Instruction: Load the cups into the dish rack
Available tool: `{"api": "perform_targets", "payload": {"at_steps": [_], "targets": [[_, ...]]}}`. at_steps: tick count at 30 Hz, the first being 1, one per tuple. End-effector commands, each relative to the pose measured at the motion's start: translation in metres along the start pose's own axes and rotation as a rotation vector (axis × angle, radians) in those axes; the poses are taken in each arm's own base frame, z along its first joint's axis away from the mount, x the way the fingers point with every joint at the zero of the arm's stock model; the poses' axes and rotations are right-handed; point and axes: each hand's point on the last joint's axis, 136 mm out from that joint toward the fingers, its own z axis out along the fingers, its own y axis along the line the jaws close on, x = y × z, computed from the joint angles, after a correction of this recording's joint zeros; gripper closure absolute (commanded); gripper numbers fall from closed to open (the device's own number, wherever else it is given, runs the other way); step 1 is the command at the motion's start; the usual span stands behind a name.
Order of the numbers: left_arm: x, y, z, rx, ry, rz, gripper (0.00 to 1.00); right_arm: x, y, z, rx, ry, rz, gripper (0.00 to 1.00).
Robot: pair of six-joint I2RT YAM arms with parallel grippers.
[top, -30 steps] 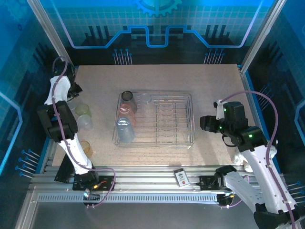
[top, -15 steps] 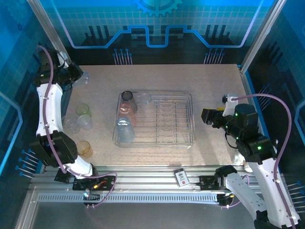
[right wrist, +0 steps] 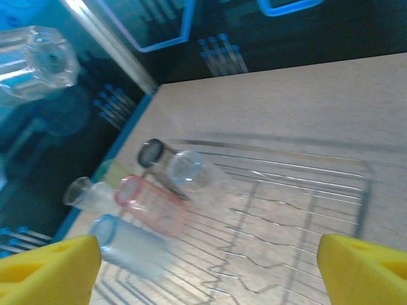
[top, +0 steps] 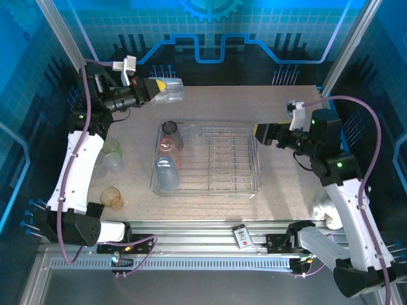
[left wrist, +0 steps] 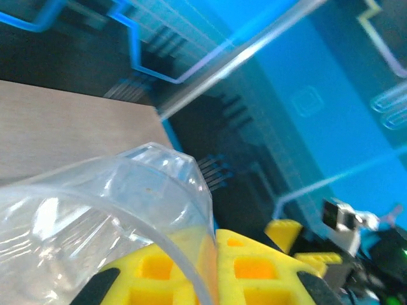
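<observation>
Enclosure with blue printed panels and aluminium posts; table (top: pixel 286 108) of speckled beige, matt and flat. Item: dish rack (top: pixel 222 165), chrome wire, rectangular, raised sides, a row of plate dividers across its right part; set at the middle of the table. Lodged in its left part, lying or leaning: smoky grey cup (top: pixel 170 129), pink-red cup (top: pixel 166 149), light blue cup (top: pixel 166 173); second clear cup (top: pixel 194 131) just beside the grey one at the far edge. Left of the rack on the table, not yet loaded: pale green cup (top: pixel 111 145), colourless cup (top: pixel 114 162), amber cup (top: pixel 112 196). Item: clear cup (top: pixel 170 91), carried in the air over the far left of the table, beyond the rack, roughly horizontal; it is clamped at its mouth end by the left gripper (top: pixel 158 88), whose yellow fingers (left wrist: pixel 254 270) are closed on its wall. The right gripper (top: pixel 259 132) is held by the rack's far right corner, jaws spread wide, nothing between them. Handling, as judged: thin translucent plastic, very light, smooth and probably slippery; the wall is likely to flex or crack if squeezed hard; best taken across the rim, one finger inside and one outside, with modest force. Also noted: black-and-white card (top: pixel 241 236) on the front rail.
</observation>
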Motion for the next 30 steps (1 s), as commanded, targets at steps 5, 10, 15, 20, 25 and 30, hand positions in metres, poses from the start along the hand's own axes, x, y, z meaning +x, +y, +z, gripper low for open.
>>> {"api": "perform_targets", "payload": {"at_steps": [5,10,15,20,25,30], "targets": [[0.033,-0.058,0.011,0.289,0.112,0.020,1.00,-0.026,0.055,0.009,-0.355,-0.030,0.071,0.10],[0.053,-0.074,0.021,0.372,0.157,0.028,1.00,-0.027,0.077,0.026,-0.415,0.025,0.045,0.00],[0.065,-0.086,0.031,0.428,0.200,0.034,1.00,-0.026,0.093,0.044,-0.440,0.059,0.021,0.00],[0.075,-0.092,0.038,0.462,0.231,0.029,1.00,-0.026,0.109,0.058,-0.477,0.070,0.006,0.00],[0.083,-0.089,0.042,0.473,0.247,0.010,1.00,-0.031,0.127,0.060,-0.573,0.038,0.020,0.00],[0.087,-0.082,0.045,0.461,0.255,-0.011,1.00,-0.031,0.143,0.060,-0.664,0.025,0.017,0.01]]}}
